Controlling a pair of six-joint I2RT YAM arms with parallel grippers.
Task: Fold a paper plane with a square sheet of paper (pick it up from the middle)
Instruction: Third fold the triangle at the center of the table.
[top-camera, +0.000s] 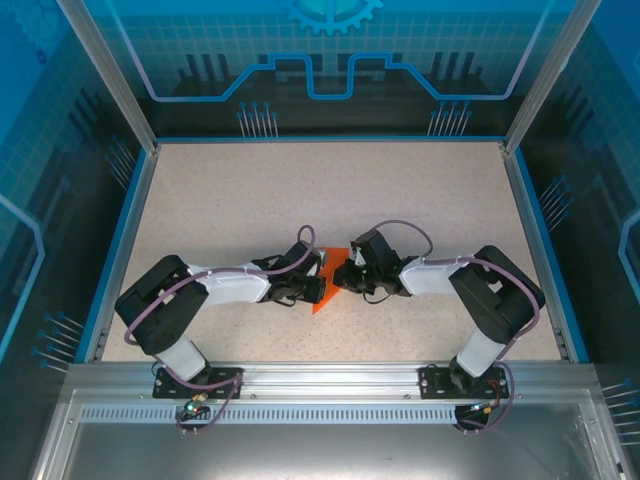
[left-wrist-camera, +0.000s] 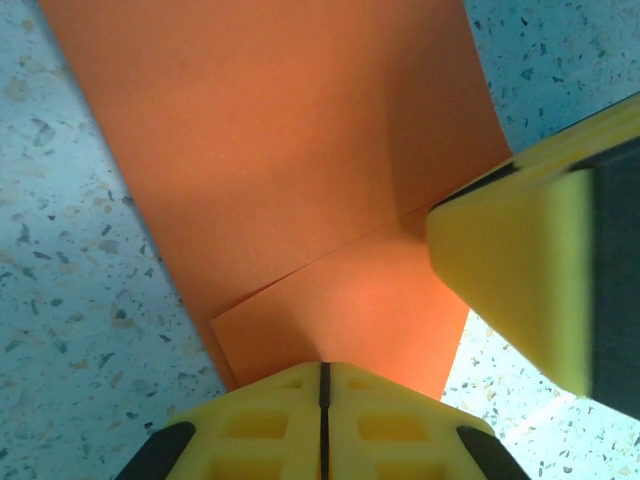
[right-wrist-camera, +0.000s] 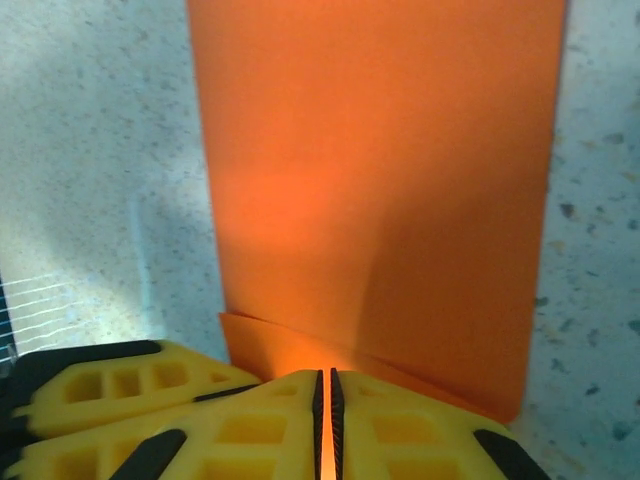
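left end effector (left-wrist-camera: 322, 370) clenched, tips at the near edge of the folded square sheet of paper (left-wrist-camera: 290, 150) lying flat on the table (left-wrist-camera: 60, 300); right end effector (right-wrist-camera: 325, 378), opposite, is slightly open over the paper's folded edge.

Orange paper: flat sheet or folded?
Folded. Left wrist view shows one layer's edge crossing over the orange paper; right wrist view shows stacked edges at its near end.

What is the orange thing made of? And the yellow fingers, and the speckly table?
The orange sheet looks like thin matte paper: it shows sharp creases. The yellow fingers look like moulded plastic or rubber, with square pockets. The table seems smooth speckled laminate, perhaps stone.
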